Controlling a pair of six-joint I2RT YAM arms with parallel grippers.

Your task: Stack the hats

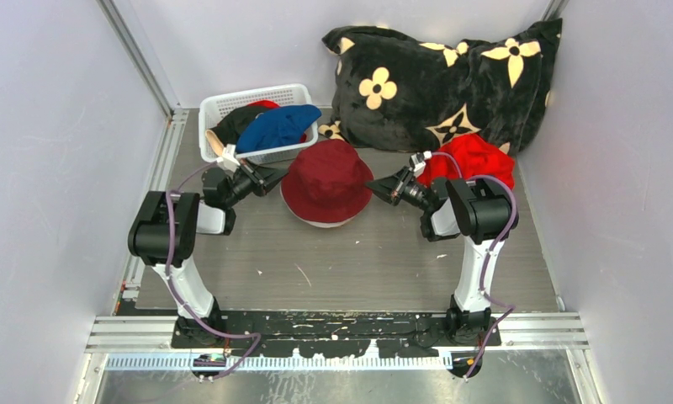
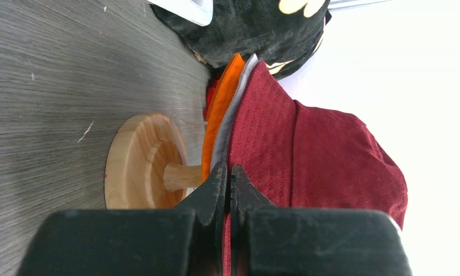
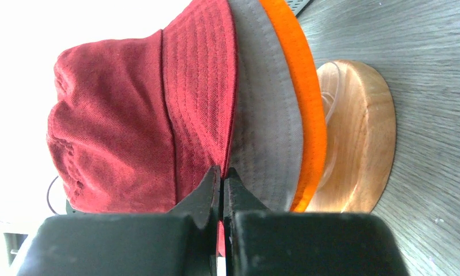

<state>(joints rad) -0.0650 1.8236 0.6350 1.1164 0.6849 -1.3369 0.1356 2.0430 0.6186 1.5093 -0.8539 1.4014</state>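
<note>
The dark red hat (image 1: 326, 181) sits on top of a pile at mid-table. Under its brim lie a grey hat (image 3: 268, 115) and an orange hat (image 3: 299, 92), all on a wooden stand (image 3: 360, 132). My left gripper (image 1: 274, 178) is shut on the dark red brim's left side (image 2: 227, 172), with red fabric between the jaws. My right gripper (image 1: 375, 186) is shut on the brim's right side (image 3: 222, 172). A bright red hat (image 1: 472, 158) lies behind the right arm. A blue hat (image 1: 276, 126) and a black hat (image 1: 235, 124) rest in the white basket (image 1: 217, 105).
A black cushion with cream flowers (image 1: 442, 80) leans in the back right corner. The basket stands at the back left, close behind my left gripper. Pale walls enclose the table on the left, back and right.
</note>
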